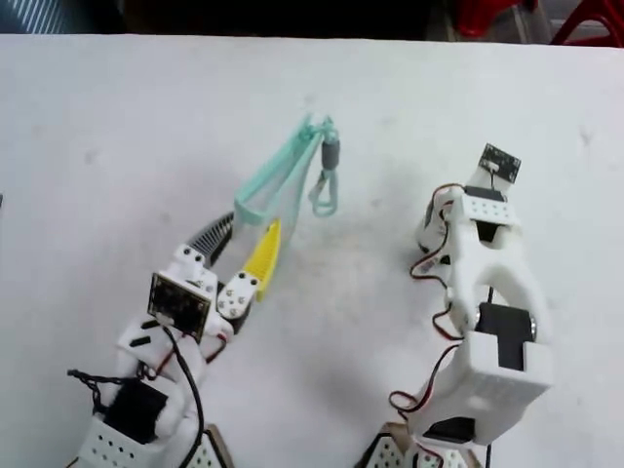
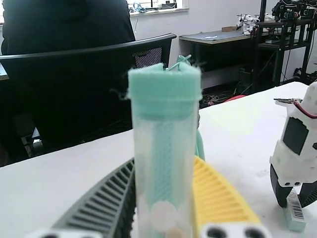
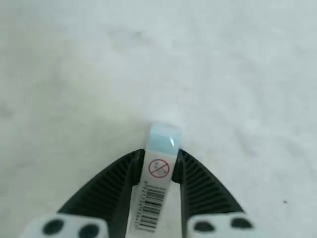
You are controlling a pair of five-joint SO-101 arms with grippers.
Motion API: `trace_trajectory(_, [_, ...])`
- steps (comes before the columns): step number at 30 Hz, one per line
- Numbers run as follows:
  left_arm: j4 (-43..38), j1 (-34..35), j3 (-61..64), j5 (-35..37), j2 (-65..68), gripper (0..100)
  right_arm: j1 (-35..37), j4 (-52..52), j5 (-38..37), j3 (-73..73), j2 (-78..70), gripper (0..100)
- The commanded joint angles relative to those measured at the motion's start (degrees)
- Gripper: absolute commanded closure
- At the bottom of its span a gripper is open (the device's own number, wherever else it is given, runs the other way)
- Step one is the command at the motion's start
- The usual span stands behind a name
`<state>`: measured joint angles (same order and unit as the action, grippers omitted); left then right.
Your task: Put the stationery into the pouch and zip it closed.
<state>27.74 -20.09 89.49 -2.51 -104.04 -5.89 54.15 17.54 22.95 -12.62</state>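
My left gripper [image 1: 252, 230] is shut on a clear pouch with teal edging [image 1: 280, 174], held up off the white table and slanting away from the arm. The pouch [image 2: 166, 148] stands between the grey and yellow fingers [image 2: 220, 198]. From its far end a teal loop with a grey piece [image 1: 328, 180] hangs down. My right gripper [image 3: 158, 161] points down at the table, shut on a small white and pale blue eraser [image 3: 159, 148] with a barcode label. The left wrist view also shows this right gripper [image 2: 295, 191] and eraser [image 2: 295, 214], to the right of the pouch.
The white table [image 1: 117, 146] has open room on the left and at the back. Its far edge runs along the top of the high view, with red chair legs [image 1: 585, 19] beyond. A dark office chair [image 2: 74, 89] stands behind the table.
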Motion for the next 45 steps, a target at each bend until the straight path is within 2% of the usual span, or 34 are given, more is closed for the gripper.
trace_trajectory(1, [0.2,-0.8,-1.1,-0.5,0.3,85,-1.0,0.2,-0.1,-2.2,0.1,98.1])
trace_trajectory(5, [0.2,-0.8,-1.1,-0.5,0.3,85,-0.9,0.3,-0.2,-2.2,0.1,98.1])
trace_trajectory(10, [0.2,-0.8,-1.1,-0.5,0.3,85,-0.6,1.5,-8.4,-2.3,1.5,98.1])
trace_trajectory(25, [0.2,-0.5,-1.1,-0.1,0.3,85,-1.1,3.1,-9.1,-2.2,3.0,98.1])
trace_trajectory(30, [0.2,-0.5,-1.1,-0.1,0.3,85,-0.7,3.3,-17.6,-1.6,3.5,98.1])
trace_trajectory(37, [0.2,-0.8,-1.1,-0.3,0.3,85,-0.5,3.2,-18.5,-1.4,3.5,98.1])
trace_trajectory(42, [0.2,-0.8,-1.1,-0.4,0.3,85,2.9,2.0,-18.8,-0.9,4.4,98.1])
trace_trajectory(45, [0.2,-0.8,-1.1,-0.4,0.3,85,4.4,-0.5,-21.9,2.2,6.5,98.1])
